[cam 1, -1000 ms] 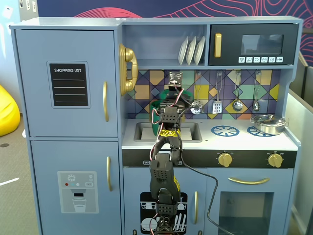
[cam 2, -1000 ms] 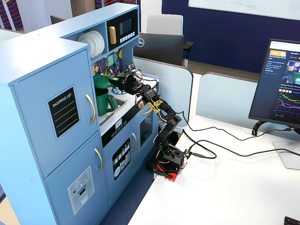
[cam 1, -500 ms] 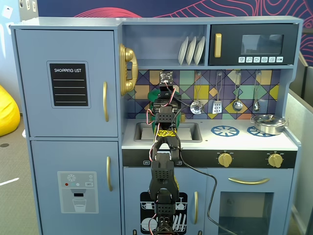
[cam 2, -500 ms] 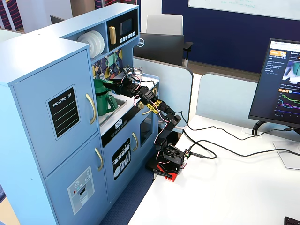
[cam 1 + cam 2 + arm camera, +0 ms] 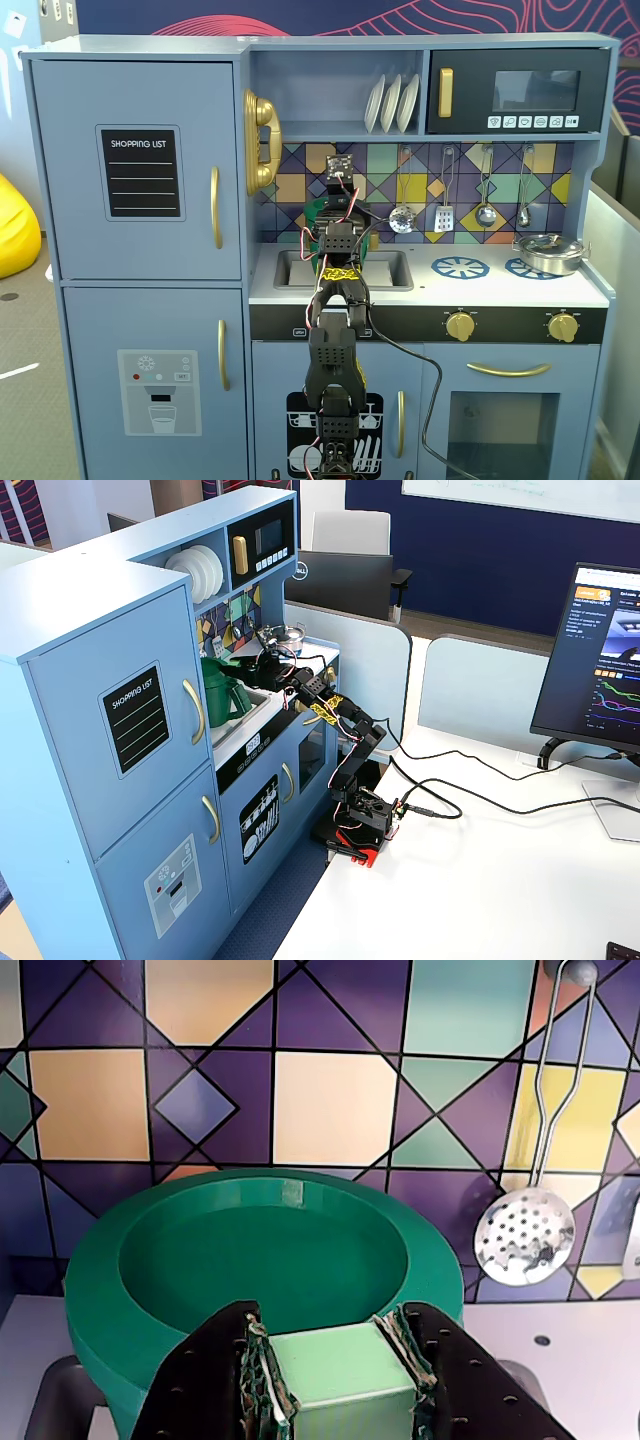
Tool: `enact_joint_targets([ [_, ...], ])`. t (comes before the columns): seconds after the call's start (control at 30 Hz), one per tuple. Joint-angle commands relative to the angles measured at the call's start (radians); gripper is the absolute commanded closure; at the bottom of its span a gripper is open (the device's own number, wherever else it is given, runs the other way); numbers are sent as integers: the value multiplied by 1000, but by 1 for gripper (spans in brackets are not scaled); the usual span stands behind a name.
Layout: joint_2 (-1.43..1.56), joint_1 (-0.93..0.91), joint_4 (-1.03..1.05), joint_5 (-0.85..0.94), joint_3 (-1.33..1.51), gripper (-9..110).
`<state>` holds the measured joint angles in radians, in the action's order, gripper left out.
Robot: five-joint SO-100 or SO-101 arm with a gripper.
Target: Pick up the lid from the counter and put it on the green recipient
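Note:
The lid (image 5: 260,1250) is a round dark-green disc with a raised rim and fills the middle of the wrist view. My gripper (image 5: 340,1385) is shut on its light-green tab handle (image 5: 345,1365), one black finger (image 5: 200,1380) on each side. In a fixed view the gripper (image 5: 256,666) holds the lid (image 5: 233,663) at the top of the tall green recipient (image 5: 215,705), which stands in the sink. I cannot tell whether the lid is seated. In the front fixed view the arm hides most of it; only a green edge (image 5: 314,210) shows.
A steel skimmer (image 5: 525,1235) hangs on the tiled back wall just right of the lid, with more utensils (image 5: 485,213) beside it. The sink (image 5: 385,270) lies below the arm. Blue burner rings (image 5: 460,267) and a silver pot (image 5: 548,252) are at the right.

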<state>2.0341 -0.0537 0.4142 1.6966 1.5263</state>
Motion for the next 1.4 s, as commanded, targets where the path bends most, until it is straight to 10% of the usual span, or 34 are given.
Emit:
enact_joint_targets([
  [0.0,-9,-25,-43,-15,-20,85],
  [0.43,305,-23,311,-18,-60,75],
  [0.93,991,-31,698,-15,988,101],
  [1.37,1143,61,907,-190,1454,101],
])
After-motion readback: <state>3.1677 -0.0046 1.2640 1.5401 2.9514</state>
